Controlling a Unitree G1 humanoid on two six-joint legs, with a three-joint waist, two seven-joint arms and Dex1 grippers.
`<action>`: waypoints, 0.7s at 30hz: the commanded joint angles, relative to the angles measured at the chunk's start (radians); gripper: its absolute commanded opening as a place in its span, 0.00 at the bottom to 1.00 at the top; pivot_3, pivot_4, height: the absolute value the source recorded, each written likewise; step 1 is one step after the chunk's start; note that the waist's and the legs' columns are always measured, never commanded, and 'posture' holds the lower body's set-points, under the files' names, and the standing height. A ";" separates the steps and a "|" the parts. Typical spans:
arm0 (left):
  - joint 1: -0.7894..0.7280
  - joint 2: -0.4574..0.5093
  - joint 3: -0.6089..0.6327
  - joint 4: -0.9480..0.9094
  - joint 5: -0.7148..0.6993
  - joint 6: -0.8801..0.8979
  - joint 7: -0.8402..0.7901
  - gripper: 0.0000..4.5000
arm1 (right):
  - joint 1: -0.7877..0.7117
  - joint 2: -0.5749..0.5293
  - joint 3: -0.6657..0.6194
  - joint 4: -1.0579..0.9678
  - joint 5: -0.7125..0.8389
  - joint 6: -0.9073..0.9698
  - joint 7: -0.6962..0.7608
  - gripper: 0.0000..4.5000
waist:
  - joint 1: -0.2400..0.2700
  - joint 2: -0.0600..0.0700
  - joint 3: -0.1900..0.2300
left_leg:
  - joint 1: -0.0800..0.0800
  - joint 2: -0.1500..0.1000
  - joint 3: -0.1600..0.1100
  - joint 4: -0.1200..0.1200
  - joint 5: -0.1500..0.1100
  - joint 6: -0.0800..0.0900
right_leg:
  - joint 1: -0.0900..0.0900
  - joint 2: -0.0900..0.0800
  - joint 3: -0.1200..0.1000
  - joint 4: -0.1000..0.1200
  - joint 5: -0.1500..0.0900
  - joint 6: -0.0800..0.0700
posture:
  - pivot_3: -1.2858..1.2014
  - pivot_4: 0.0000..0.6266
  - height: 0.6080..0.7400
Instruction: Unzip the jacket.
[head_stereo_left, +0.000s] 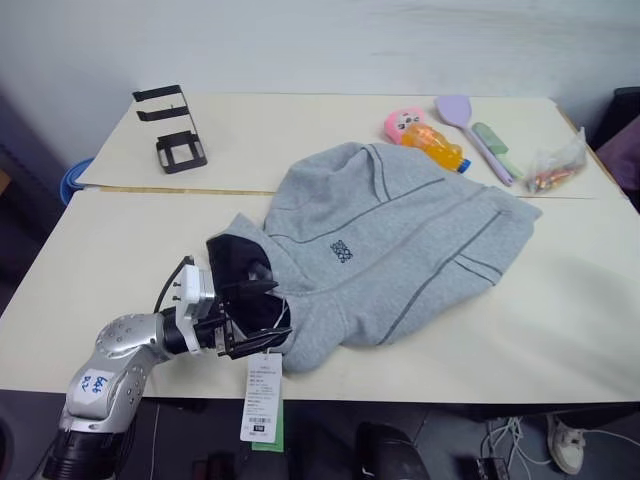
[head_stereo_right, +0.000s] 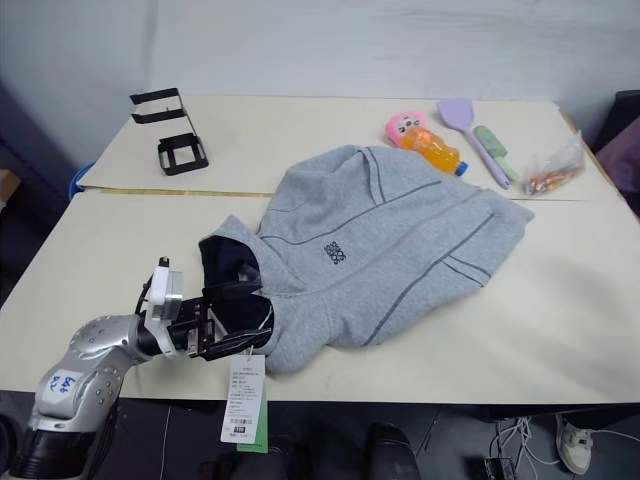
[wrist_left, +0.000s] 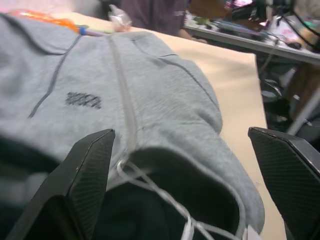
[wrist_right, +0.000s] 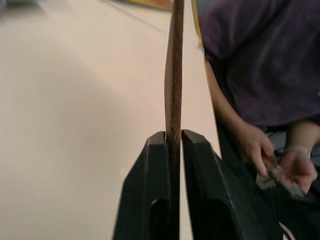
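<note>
The grey jacket (head_stereo_left: 400, 250) lies spread, zipped, across the middle of the beige worktop (head_stereo_left: 100, 270), the left claw (head_stereo_left: 250, 318) spread wide at its dark hood opening near the front edge, grasping nothing, and the right claw (wrist_right: 174, 142) nearly clenched on a thin, flat brown thing.

The jacket (head_stereo_left: 390, 250) is a light grey fleece with thin dark seam lines and a small dark logo on the chest. It lies spread flat across the middle of the table (head_stereo_left: 560, 320), its body reaching toward the far right corner and its hood, lined in dark navy, pointing at the near edge. A white and green hang tag (head_stereo_left: 262, 400) dangles over that edge. The front is zipped shut.
</note>
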 joint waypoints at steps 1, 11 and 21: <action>-0.033 0.027 0.012 0.022 0.013 -0.021 -0.034 1.00 | -0.051 -0.032 0.014 0.088 0.028 -0.127 0.044 0.41 | -0.009 0.005 0.002 | 0.002 0.000 0.001 -0.002 0.000 -0.001 | 0.001 0.000 0.002 0.000 0.000 0.000 | 0.52 0.24 1.00; 0.005 0.115 0.105 0.023 0.000 0.021 -0.032 1.00 | 0.089 0.027 0.023 -0.562 0.369 0.093 0.313 0.99 | 0.000 0.009 0.004 | 0.008 0.002 0.005 -0.012 0.001 -0.003 | 0.001 0.000 0.006 -0.004 0.000 0.000 | 0.52 0.24 1.00; 0.040 0.162 0.120 0.045 0.038 -0.016 -0.064 1.00 | 0.012 0.121 0.425 -1.022 0.382 0.195 0.334 0.99 | 0.027 0.006 0.005 | 0.006 0.002 0.002 -0.012 -0.001 -0.006 | -0.002 -0.001 0.004 -0.004 0.000 -0.001 | 0.52 0.24 1.00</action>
